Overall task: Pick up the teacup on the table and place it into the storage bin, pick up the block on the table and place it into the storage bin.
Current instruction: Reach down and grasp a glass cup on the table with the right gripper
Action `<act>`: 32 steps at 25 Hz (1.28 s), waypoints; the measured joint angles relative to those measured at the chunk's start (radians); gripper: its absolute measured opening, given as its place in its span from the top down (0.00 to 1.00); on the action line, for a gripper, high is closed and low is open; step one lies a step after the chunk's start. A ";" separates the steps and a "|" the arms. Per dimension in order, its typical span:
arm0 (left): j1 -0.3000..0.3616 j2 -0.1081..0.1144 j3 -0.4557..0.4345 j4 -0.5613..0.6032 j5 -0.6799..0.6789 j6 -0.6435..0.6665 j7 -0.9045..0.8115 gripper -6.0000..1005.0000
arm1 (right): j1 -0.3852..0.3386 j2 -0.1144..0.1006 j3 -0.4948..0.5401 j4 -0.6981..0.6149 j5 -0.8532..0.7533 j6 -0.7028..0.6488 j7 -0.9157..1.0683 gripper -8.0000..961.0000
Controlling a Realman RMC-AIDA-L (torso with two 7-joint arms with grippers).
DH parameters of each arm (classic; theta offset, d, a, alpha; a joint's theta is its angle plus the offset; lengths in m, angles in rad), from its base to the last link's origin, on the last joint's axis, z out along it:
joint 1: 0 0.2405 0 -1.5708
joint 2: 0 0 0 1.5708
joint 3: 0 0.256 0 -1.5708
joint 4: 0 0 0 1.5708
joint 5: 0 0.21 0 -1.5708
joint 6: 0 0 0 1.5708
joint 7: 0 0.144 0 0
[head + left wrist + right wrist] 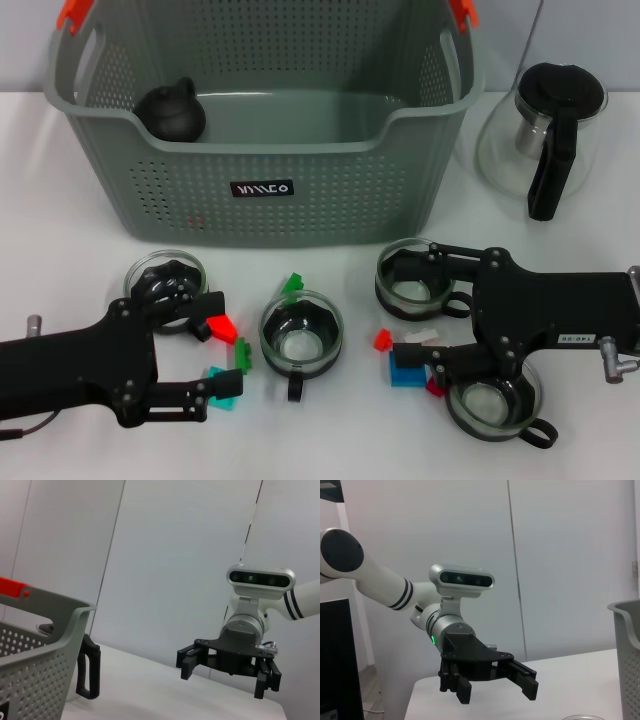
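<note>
Overhead, the storage bin stands at the bench's far side. Near its front, the left gripper hangs released beside a teacup and a red block; the right gripper spreads wide over two more cups. Seen from each wrist, the opposite gripper gapes above the bench. A dark object in the bin may be a teapot.

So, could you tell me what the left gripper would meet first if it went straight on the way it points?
Probably the right gripper: the open left gripper points toward it across the small blocks, well above them.
</note>
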 joint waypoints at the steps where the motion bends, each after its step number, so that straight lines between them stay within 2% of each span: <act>1: 0.001 0.000 0.000 0.000 0.000 0.000 0.000 0.09 | -0.001 -0.001 0.000 0.000 0.000 -0.001 0.000 0.04; 16: 0.002 -0.001 0.000 -0.001 0.000 0.006 0.000 0.09 | 0.007 0.002 0.003 0.000 -0.011 -0.006 0.001 0.04; 23: 0.004 -0.002 0.004 -0.002 0.003 0.008 0.023 0.09 | 0.008 -0.024 0.017 -0.039 -0.008 -0.028 0.093 0.04; 32: 0.005 -0.003 0.028 -0.025 0.005 -0.001 0.053 0.09 | 0.008 -0.032 0.011 -0.163 -0.099 -0.050 0.159 0.04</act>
